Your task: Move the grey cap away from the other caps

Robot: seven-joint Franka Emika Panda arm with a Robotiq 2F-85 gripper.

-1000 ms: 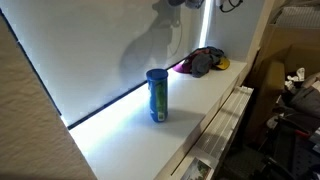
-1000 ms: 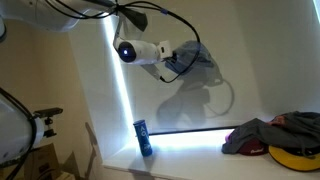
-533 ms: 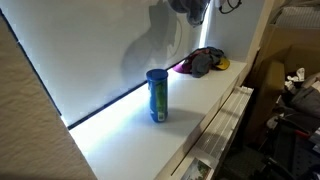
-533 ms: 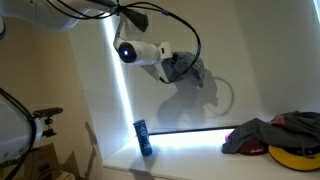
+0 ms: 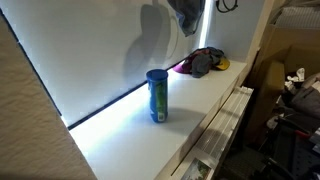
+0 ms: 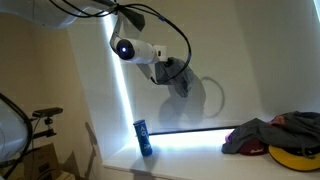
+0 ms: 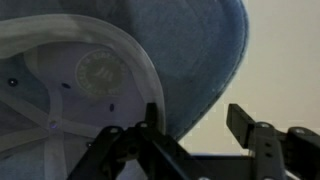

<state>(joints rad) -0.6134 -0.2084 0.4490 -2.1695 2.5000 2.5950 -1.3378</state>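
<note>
One gripper [image 7: 195, 117] is open, with the grey cap [image 7: 200, 50] hanging loosely on its jaws; the fabric could slip and drop near the other caps [image 5: 203, 62].

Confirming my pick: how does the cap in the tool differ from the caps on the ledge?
The grey cap hangs in the air from the tool; the other caps lie on the ledge. The grey cap is one mid-grey piece; the other caps are a dark, pink and yellow heap. Both are soft fabric.
</note>
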